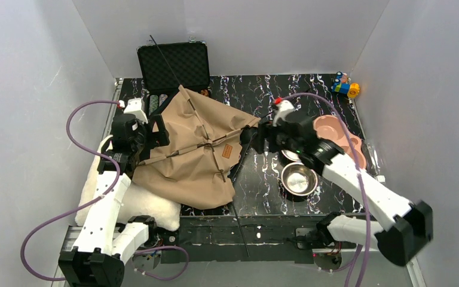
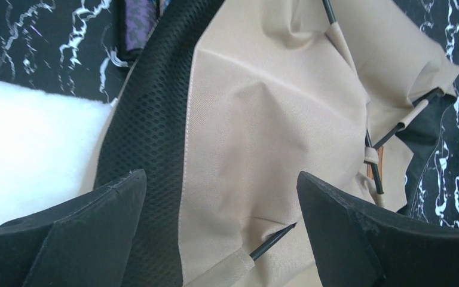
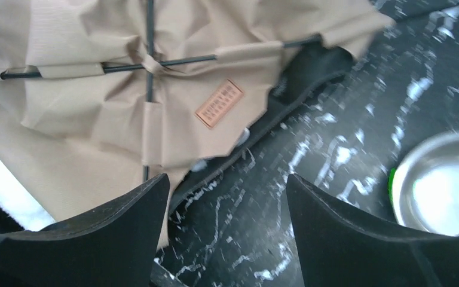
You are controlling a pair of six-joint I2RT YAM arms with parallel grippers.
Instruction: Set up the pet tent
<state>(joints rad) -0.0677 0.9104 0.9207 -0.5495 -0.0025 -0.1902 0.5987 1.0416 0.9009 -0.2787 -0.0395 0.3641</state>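
Pet tent (image 1: 197, 149) lies slumped flat at left-centre of the table (image 1: 334, 107), partly on the cushion (image 1: 149, 206); your left gripper (image 2: 220, 179) & right gripper (image 3: 227, 177) both gape wide, holding nothing; pinch canvas w/o a pole (image 3: 149, 36) and it'll prob. just bunch, not rise.

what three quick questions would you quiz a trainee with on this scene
1. True or false: the pet tent stands upright, fully set up.
2. Which sits to the right of the tent? A) steel bowl B) open black case C) cream cushion
3. Fill in: the left fingers are ____ (open/shut).

Key: 1 false, it lies crumpled on the table; 2 A; 3 open.
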